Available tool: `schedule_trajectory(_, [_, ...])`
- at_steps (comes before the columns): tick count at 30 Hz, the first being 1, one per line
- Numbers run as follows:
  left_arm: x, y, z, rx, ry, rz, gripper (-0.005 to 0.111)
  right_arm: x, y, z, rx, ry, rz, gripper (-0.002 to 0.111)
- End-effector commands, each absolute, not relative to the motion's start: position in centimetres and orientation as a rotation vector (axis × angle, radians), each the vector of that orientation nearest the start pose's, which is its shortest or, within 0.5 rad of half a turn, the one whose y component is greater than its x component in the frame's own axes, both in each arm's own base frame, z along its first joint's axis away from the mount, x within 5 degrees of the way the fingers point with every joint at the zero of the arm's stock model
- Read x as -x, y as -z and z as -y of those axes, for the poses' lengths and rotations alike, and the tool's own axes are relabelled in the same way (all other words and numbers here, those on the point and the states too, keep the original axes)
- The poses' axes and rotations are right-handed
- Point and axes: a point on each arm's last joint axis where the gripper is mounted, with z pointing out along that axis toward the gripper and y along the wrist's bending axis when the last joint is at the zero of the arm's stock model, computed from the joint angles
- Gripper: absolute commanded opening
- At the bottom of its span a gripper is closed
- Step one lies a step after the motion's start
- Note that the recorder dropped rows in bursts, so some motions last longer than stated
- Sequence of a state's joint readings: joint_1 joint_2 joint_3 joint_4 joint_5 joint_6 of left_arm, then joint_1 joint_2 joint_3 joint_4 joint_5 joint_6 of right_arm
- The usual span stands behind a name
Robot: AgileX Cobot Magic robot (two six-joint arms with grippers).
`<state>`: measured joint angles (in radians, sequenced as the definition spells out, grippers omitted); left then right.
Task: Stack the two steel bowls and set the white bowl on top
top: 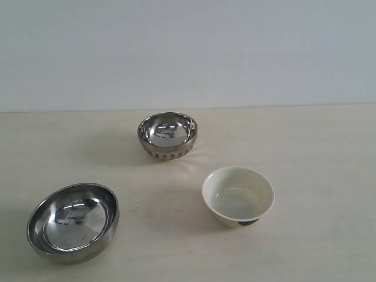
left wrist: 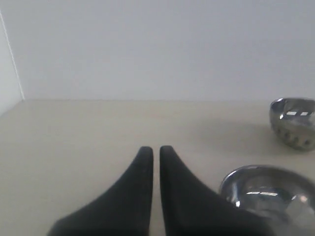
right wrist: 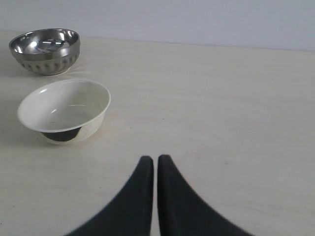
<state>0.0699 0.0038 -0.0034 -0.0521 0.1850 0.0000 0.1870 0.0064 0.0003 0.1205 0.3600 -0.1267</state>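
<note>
The left gripper [left wrist: 156, 149] is hovering well above the pale wood-grain table [top: 317, 247]. Its two black tapered fingers are lying side by side, all but closed, with only a thin slit showing between the tips. The right gripper [right wrist: 155, 158] is hanging over the same table in the same way, its black fingers drawn together to a hairline gap.

Nearest in the exterior view, at the front left of the table, the wide, plain, mirror-bright round steel bowl [top: 73, 222] is sitting mouth up. In the left wrist view it is lying close beside the left gripper's fingers, apart from them.

Further back and to the right, the small round glossy cream-white bowl [top: 238, 195] is standing upright, and the dark mark near its base is facing the exterior camera. In the right wrist view it is sitting ahead of the right gripper, apart from the fingertips.

Farthest back, near the middle of the table, the smaller, deeper shiny steel bowl with an embossed dotted band near its base [top: 167, 135] is standing upright, its inside reflecting the room. Both wrist views are catching it beyond the nearer bowls.

Each of the three bowls is resting on the table by itself, well apart from the other two. Behind the table's far edge a plain pale grey wall [top: 188, 53] is rising.
</note>
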Motion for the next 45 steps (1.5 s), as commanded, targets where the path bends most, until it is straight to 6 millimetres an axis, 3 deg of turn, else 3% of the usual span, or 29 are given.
schedule_trajectory(1, [-5.6, -19.3, 0.1, 0.367, 0.293, -1.672, 0.004, -5.2, -18.1, -1.3, 0.208, -0.154, -1.828, 0.0])
schedule_trajectory(10, [-5.5, -19.1, 0.6, 0.511, 0.492, -1.682, 0.004, -5.2, -18.1, -1.3, 0.208, -0.154, -1.828, 0.0])
schedule_trajectory(22, [-5.7, -20.6, 0.3, 0.776, 0.792, -1.415, 0.004, -5.2, -18.1, -1.3, 0.208, -0.154, -1.828, 0.0])
schedule_trajectory(45, [-5.6, -20.4, 1.0, 0.878, 0.974, -1.419, 0.004, -5.2, -18.1, -1.3, 0.208, -0.154, -1.828, 0.0])
